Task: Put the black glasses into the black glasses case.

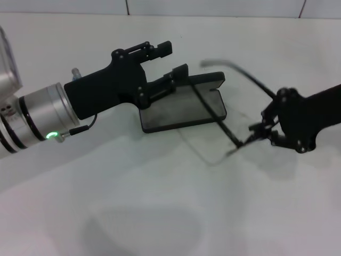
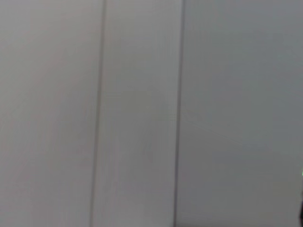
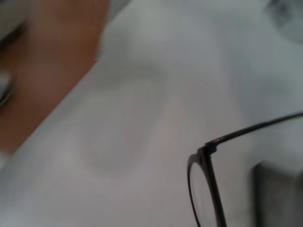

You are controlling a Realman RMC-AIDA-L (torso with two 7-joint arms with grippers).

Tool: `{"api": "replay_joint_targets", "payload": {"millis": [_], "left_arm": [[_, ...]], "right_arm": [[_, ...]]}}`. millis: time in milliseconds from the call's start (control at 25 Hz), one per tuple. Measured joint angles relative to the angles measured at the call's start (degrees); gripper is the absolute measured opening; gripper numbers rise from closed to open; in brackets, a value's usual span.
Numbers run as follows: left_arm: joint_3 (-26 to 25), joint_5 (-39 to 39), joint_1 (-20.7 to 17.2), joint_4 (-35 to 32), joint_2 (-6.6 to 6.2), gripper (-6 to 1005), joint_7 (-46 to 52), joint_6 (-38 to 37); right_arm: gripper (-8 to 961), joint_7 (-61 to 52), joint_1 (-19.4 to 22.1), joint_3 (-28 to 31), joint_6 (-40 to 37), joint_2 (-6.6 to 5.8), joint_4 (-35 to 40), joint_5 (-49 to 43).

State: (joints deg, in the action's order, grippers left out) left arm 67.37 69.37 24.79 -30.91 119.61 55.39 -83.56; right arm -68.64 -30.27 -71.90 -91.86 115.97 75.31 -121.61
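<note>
The black glasses case (image 1: 184,109) lies open on the white table, grey lining up, its lid (image 1: 209,80) raised at the back. My left gripper (image 1: 171,60) is at the case's back left; its fingers stand apart, and the lower finger (image 1: 178,72) is high above the lid's edge. My right gripper (image 1: 254,134) is shut on the black glasses (image 1: 226,130) and holds them tilted at the case's right end, one temple arm reaching over the case. The right wrist view shows one lens rim (image 3: 208,189) and a temple arm (image 3: 255,127). The left wrist view shows only a white surface with lines.
The white table (image 1: 160,202) spreads in front of the case. A tiled wall edge (image 1: 213,8) runs along the back. In the right wrist view a brown surface (image 3: 47,61) shows beyond the table's edge.
</note>
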Motion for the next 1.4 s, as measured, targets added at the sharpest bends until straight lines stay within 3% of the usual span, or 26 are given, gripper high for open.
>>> {"api": "replay_joint_targets", "payload": {"millis": [240,560,680,920,1400], "left_arm": [[-0.04,-0.92,0.39,0.06,0.02,573,-0.37,-3.15],[0.34,-1.25,2.86,0.23,0.16,573,-0.51,-4.45],[0.76,-0.80,6.11,2.67,0.22,573,-1.13,-5.10],[0.93,0.93,8.75,4.55,0.17,573,-1.01,-5.16],[1.43,6.19,11.31,4.66,-0.37,573,9.97,-4.44]], "right_arm": [[102,7.19,3.63,5.28,7.60,-0.19,-13.04,15.00],[102,9.61,0.35,4.99,9.80,-0.10,-26.70,20.83],[102,11.32,-0.08,4.72,9.59,-0.01,-28.01,21.25],[103,12.86,-0.24,3.56,9.59,0.05,-27.94,21.91],[103,24.44,0.97,3.48,7.25,0.08,-27.69,28.39]]}}
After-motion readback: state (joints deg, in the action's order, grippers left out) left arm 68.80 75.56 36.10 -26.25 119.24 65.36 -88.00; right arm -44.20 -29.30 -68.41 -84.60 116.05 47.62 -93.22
